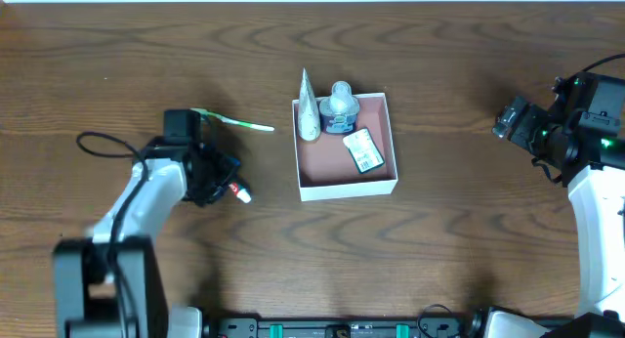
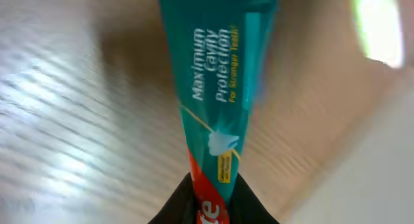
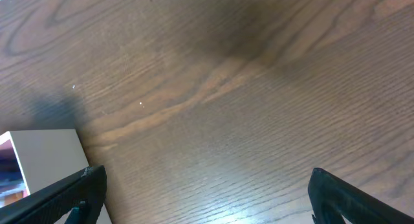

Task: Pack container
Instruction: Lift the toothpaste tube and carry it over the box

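The container (image 1: 348,189), a square white-walled box with a pinkish-brown inside, sits at the table's middle. It holds a silver cone-shaped tube (image 1: 309,111), a small clear bottle (image 1: 339,105) and a flat packet (image 1: 363,150). My left gripper (image 1: 213,177) is left of the container, shut on a teal and red toothpaste tube (image 2: 217,75). The tube's red and white end (image 1: 239,192) pokes out toward the container. My right gripper (image 1: 508,118) is open and empty, well right of the container, above bare wood. The container's white wall (image 3: 45,160) shows at the left of the right wrist view.
A green toothbrush (image 1: 234,121) lies on the table just behind my left gripper, between it and the container. A black cable (image 1: 103,143) loops by the left arm. The table is dark brown wood.
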Motion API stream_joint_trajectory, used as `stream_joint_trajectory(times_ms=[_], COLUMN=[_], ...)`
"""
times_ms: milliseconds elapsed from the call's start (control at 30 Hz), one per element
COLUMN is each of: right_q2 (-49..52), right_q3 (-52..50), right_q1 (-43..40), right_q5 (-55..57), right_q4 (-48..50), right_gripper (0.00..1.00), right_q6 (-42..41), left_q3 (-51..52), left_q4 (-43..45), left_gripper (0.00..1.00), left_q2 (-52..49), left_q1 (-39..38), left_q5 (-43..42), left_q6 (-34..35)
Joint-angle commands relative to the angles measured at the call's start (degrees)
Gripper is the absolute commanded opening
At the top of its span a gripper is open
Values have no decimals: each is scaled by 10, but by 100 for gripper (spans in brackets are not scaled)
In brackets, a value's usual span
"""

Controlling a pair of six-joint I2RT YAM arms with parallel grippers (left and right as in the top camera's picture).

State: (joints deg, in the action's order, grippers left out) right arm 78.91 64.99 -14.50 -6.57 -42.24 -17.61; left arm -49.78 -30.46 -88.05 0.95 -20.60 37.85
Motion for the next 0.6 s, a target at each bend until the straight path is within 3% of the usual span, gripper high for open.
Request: stream_joint_trajectory(times_ms=[0,300,567], right_q2=[2,2,2], right_q3=[6,6,6], right_q1=[-4,-4,-4], right_q5=[3,3,3], right_q4=[0,0,0], right_gripper=[99,99,99], right_q6=[-6,-6,-6], left_q3=[-47,-79,-79], left_q4=[-11,-28,2], left_gripper=[16,16,16], left_q2=[71,250,289], left_q1=[-1,-74,-265], left_q5=[-72,-61,151], left_q6=[-122,-223,-222])
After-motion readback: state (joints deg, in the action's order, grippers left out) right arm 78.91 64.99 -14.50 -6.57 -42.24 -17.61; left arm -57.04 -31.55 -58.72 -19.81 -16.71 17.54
